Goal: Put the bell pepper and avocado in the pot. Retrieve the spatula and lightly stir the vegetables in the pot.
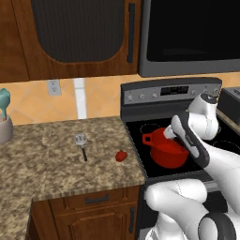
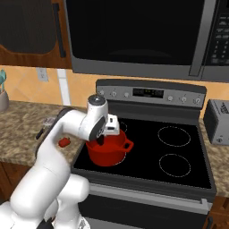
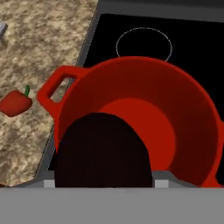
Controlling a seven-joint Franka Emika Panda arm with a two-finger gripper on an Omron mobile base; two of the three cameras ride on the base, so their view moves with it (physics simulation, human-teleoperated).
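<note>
The dark purplish-black avocado (image 3: pixel 103 148) sits at the bottom of the hand view, between the fingers of my gripper (image 1: pixel 168 134), which is shut on it. It hangs just above the open red pot (image 3: pixel 188 131), near the rim on the counter side. The pot (image 1: pixel 169 152) stands on the stove's front left burner, and its inside shows only bare red bottom. The red bell pepper (image 1: pixel 121 156) lies on the granite counter left of the stove. The spatula (image 1: pixel 81 141), silver head and dark handle, lies further left on that counter.
The black stovetop (image 2: pixel 179 152) has free burners to the right of the pot. A toaster (image 2: pixel 217 120) stands at the far right. A beige holder (image 1: pixel 4 129) with a teal-handled utensil stands at the counter's left. A microwave (image 2: pixel 134 36) hangs above the stove.
</note>
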